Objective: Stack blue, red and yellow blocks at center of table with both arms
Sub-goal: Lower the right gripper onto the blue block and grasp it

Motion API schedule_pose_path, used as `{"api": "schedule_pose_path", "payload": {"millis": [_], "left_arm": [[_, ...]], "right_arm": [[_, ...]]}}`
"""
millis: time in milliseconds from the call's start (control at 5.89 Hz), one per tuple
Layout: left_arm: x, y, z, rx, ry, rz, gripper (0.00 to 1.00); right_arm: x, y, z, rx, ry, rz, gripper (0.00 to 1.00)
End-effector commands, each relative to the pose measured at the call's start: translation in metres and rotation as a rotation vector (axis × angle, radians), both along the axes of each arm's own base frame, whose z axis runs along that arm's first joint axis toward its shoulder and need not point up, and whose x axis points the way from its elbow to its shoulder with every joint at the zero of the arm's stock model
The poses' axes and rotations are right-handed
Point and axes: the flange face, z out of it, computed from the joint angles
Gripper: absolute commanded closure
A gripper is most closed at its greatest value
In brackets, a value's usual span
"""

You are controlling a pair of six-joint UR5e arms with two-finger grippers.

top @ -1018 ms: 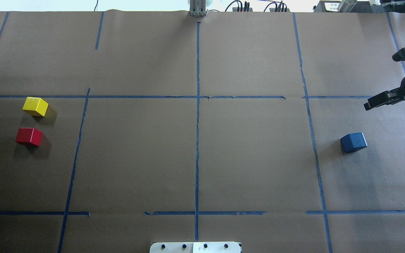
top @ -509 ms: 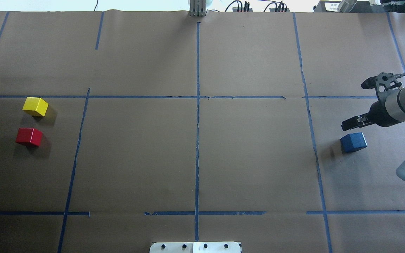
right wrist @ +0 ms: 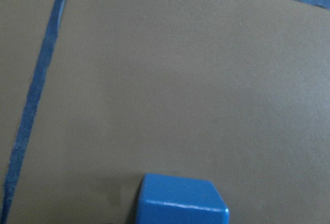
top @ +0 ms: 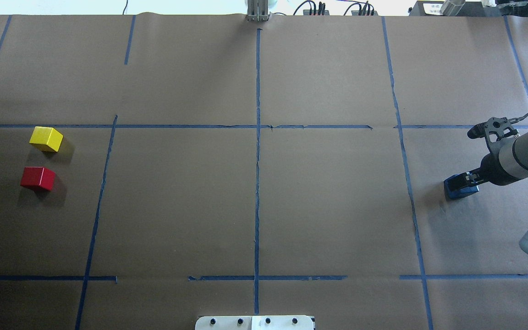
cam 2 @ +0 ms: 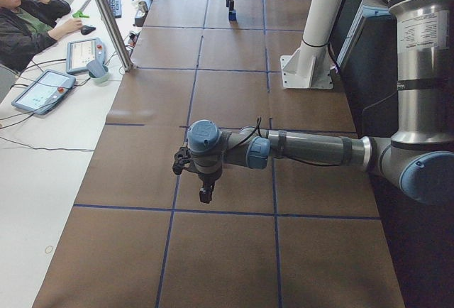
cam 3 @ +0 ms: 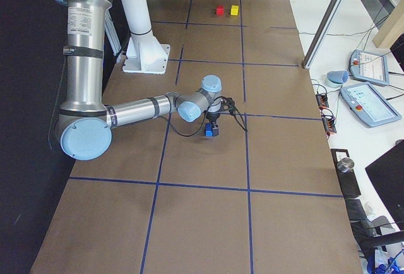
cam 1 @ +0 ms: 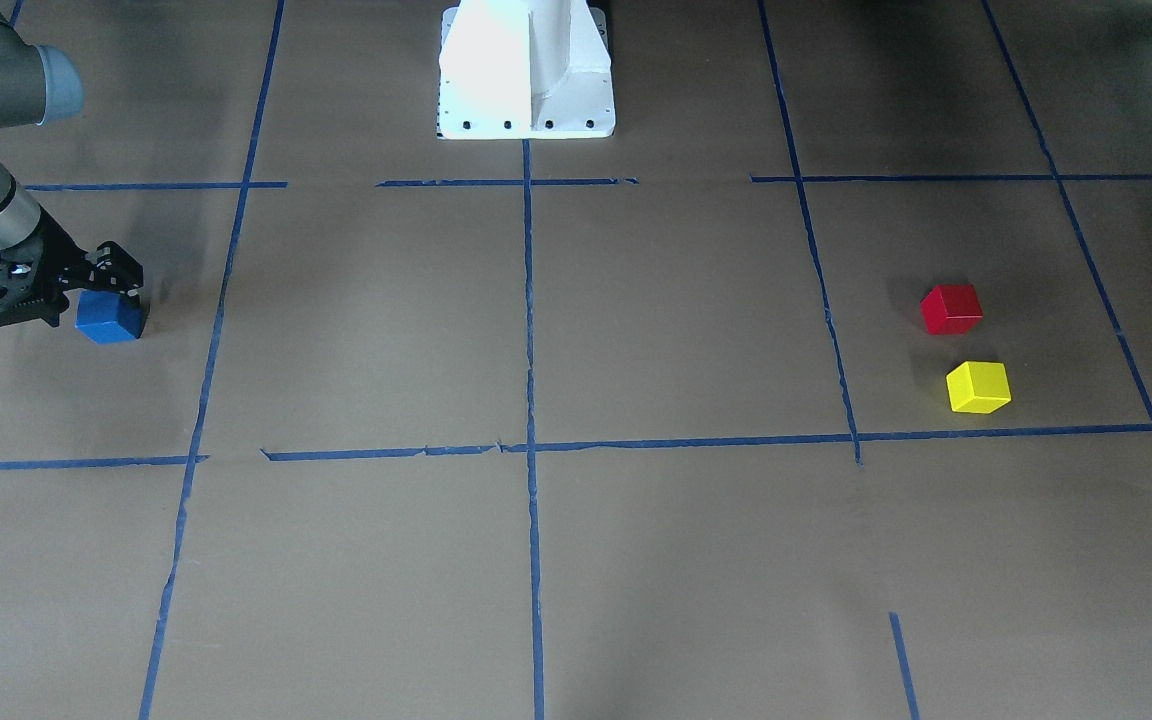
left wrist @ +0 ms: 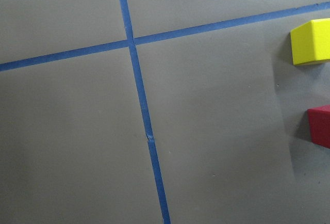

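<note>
The blue block [top: 453, 191] sits on the table's right side, also in the front view [cam 1: 108, 320] and low in the right wrist view [right wrist: 180, 202]. My right gripper [top: 462, 180] is directly over it, fingers open and down around its top; the block rests on the paper. The yellow block [top: 46, 139] and red block [top: 38, 178] sit apart at the far left, also at the right edge of the left wrist view [left wrist: 311, 42]. My left gripper [cam 2: 205, 195] hangs above the table short of them; I cannot tell if it is open.
Brown paper with blue tape lines [top: 257, 151] covers the table. The robot's white base [cam 1: 526, 70] stands at the near-middle edge. An operator and tablets [cam 2: 42, 89] are on a side bench beyond the table.
My right gripper has come in from the right edge, moving left and down, and now sits over the blue block. The blocks have not moved.
</note>
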Motion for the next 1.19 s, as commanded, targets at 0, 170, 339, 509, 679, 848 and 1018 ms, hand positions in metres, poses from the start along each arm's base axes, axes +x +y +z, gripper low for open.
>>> {"api": "schedule_pose_path", "payload": {"millis": [0,170,339,509,679,848,1018], "left_arm": [[0.000,0.000,0.001,-0.001,0.000,0.000,0.00],[0.000,0.000,0.001,-0.001,0.000,0.000,0.00],[0.000,0.000,0.000,0.000,0.000,0.000,0.00],[0.000,0.000,-0.002,0.005,0.001,0.000,0.00],[0.000,0.000,-0.002,0.005,0.001,0.000,0.00],[-0.001,0.001,-0.004,0.005,0.002,-0.002,0.00],[0.000,0.000,-0.005,0.008,0.002,0.000,0.00]], "right_arm": [[-0.009,0.005,0.006,-0.007,0.008,-0.022,0.80],[-0.009,0.005,0.003,-0.006,0.005,-0.019,0.99],[-0.012,0.002,-0.019,0.022,-0.022,-0.011,1.00],[-0.024,-0.011,-0.059,0.049,-0.074,0.006,1.00],[-0.054,-0.029,-0.107,0.007,-0.143,0.085,1.00],[-0.119,-0.034,-0.187,-0.084,-0.174,0.136,1.00],[-0.191,-0.024,-0.260,-0.092,-0.100,0.184,1.00]]}}
